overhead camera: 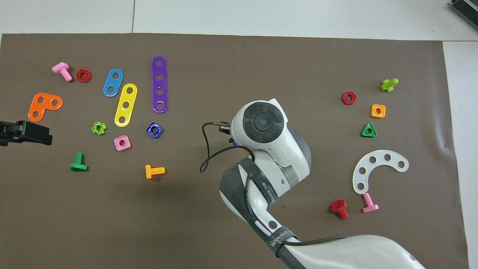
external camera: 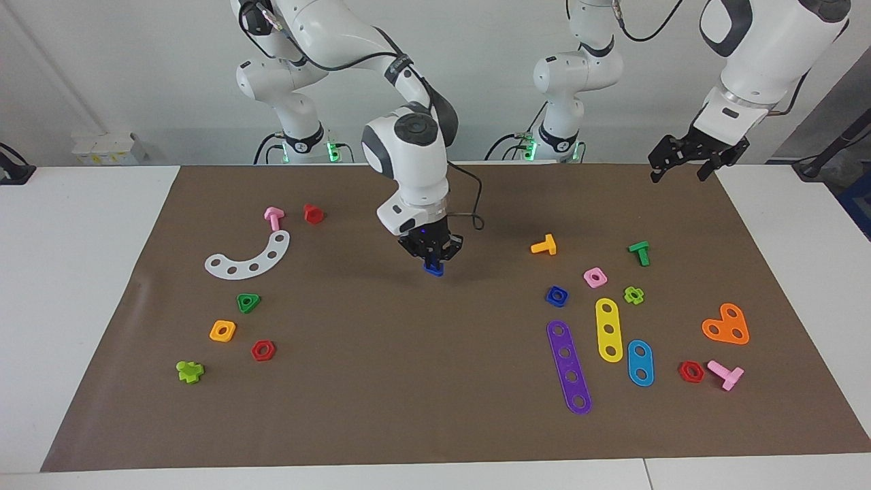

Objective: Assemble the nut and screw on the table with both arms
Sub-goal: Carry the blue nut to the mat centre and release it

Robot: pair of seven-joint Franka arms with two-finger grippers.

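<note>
My right gripper (external camera: 432, 258) is shut on the dark blue screw (external camera: 433, 268), which hangs just above the middle of the brown mat (external camera: 408, 395). In the overhead view the right wrist covers this gripper, and only a sliver of the blue screw (overhead camera: 233, 142) shows. The dark blue square nut (external camera: 556, 295) (overhead camera: 154, 129) lies flat on the mat toward the left arm's end, beside a pink square nut (external camera: 595, 277). My left gripper (external camera: 678, 175) (overhead camera: 44, 135) waits open and holds nothing, raised over the mat's edge at the left arm's end.
An orange bolt (external camera: 544, 245), a green bolt (external camera: 639, 252), and purple (external camera: 569, 366), yellow (external camera: 608, 329) and blue (external camera: 639, 362) strips lie around the nut. Toward the right arm's end lie a white curved strip (external camera: 248, 258), a green triangle (external camera: 248, 302) and an orange nut (external camera: 222, 331).
</note>
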